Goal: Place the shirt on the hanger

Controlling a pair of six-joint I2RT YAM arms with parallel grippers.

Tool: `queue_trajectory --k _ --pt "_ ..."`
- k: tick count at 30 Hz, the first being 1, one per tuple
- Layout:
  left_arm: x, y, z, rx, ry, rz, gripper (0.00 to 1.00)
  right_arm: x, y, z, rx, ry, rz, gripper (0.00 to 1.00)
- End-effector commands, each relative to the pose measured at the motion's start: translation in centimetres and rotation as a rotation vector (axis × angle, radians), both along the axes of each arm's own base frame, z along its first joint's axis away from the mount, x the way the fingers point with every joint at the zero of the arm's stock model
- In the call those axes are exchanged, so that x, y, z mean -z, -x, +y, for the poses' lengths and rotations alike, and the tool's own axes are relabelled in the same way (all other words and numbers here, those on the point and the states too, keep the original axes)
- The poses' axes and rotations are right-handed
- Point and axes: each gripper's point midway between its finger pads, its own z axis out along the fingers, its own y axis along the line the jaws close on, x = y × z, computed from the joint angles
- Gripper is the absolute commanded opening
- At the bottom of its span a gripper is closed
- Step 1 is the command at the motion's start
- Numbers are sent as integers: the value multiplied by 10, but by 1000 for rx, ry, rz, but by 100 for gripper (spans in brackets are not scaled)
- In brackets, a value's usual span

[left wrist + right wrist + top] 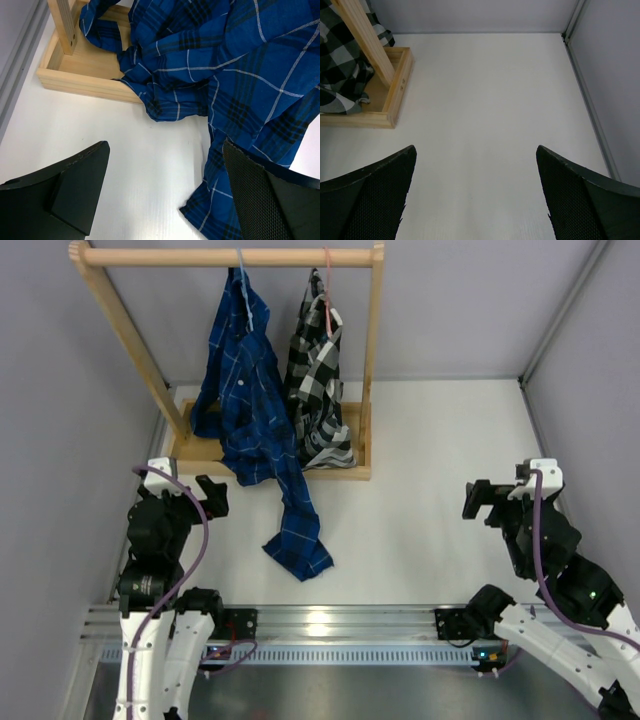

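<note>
The dark blue plaid shirt [250, 410] hangs from the wooden rail, its lower part spilling over the rack base onto the table, with one end lying at the front [298, 540]. The light-blue hanger's hook [240, 260] shows on the rail, and part of its body below; the rest is hidden in the shirt. The shirt fills the upper right of the left wrist view [235, 75]. My left gripper [213, 496] is open and empty, left of the shirt's trailing end. My right gripper [478, 502] is open and empty over bare table at the right.
A wooden rack [230, 257] stands at the back, its base frame [345, 472] on the table. A black-and-white checked shirt [318, 390] hangs on a pink-red hanger [327, 280] beside the blue shirt. Grey walls enclose the table; a metal rail [330, 625] runs along the front.
</note>
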Motion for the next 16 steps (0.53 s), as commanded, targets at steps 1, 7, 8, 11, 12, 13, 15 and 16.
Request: queue_trajectory --k 1,7,8,11,12,13,15,16 --pt "-20 0 5 -22 -10 -71 98 -4 1 -9 40 12 1 99" --pt "-20 1 5 -22 -10 -71 98 -5 0 -8 36 18 3 100" --pt "-20 1 5 -22 -10 -73 98 -5 0 -8 36 17 2 99" --pt "-20 1 5 -22 -11 -73 98 -4 0 -7 34 18 5 99" --pt "-20 1 5 -22 -10 -73 98 -4 0 -7 34 18 6 100" --pt "-20 1 4 -19 -10 -73 98 -3 0 -7 34 20 9 99" --pt "-20 1 4 -21 -8 -71 98 -2 -1 -6 32 20 11 99" --pt "-20 0 5 -22 -8 -70 98 -2 -1 -6 33 22 13 99"
